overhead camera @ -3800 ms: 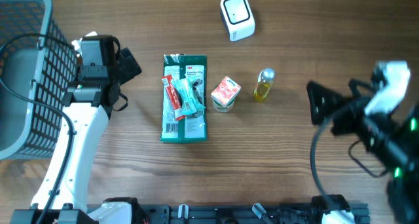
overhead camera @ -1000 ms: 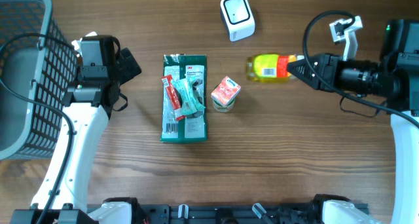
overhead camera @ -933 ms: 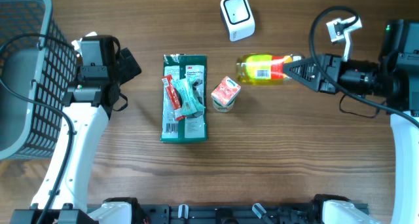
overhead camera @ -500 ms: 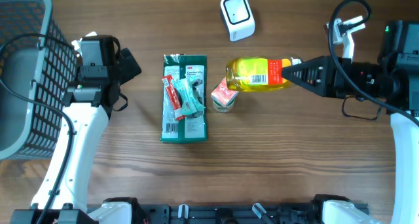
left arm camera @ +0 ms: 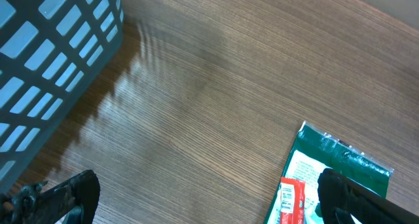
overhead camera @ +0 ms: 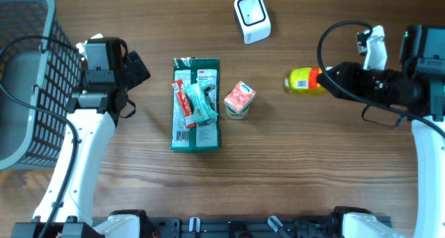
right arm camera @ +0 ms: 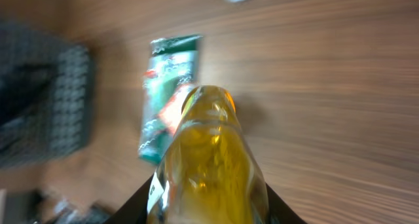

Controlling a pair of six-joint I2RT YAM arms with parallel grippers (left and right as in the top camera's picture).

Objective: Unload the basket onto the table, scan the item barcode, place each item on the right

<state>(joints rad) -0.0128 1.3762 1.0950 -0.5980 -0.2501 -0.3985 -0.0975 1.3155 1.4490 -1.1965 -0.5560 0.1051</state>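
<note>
Yellow bottle point(overhead camera: 302, 81): gripped near its cap by the right pincer point(overhead camera: 327, 81), base pointing left, well to the right of the scanner point(overhead camera: 252, 17) and not lined up with it yet
Left pincer point(left arm camera: 208, 199): spread wide, nothing held, parked just beside the basket point(overhead camera: 28, 71)
Barcode: visible from above, so it faces up
Risk: a missed read is likely if the label gets turned away from the scanner; smooth round plastic could be twisted in the grip, and the carton point(overhead camera: 240, 99) could be clipped on a low swing

Even bright light, soft shadows, right wrist view heavily motion-blurred
</note>
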